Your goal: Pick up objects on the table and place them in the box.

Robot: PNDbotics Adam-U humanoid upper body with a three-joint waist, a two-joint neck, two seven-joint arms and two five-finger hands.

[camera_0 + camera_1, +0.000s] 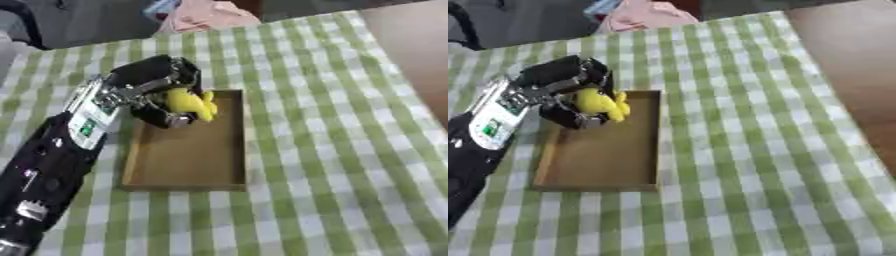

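Black and silver, the robot's left arm (52, 165) rises from the lower left corner of the view and crosses the green-and-white checked cloth (332, 150) that covers the counter. A white panel with a green mark sits on the forearm just behind the wrist.

Beyond the arm's lower part lies the box (188, 186), a shallow brown tray with low walls, set lengthwise on the cloth. Its near half shows only bare brown floor.

Over the far left end of the box, the left hand (153, 82) has its fingers (171, 119) curled round a yellow object (188, 102), a small, soft-looking thing whose exact shape cannot be made out. The object sits between the dark fingers above and the thumb below, with a yellow tip poking out towards the box's far right side. It is within the box's outline, near the far wall; whether it touches the floor of the box cannot be told.

Right of the box the checked cloth runs on to the counter's edge, where a plain brown surface (416, 55) shows. At the far edge of the counter, past the hand, lies a heap of pink cloth (210, 15) against a dark background.
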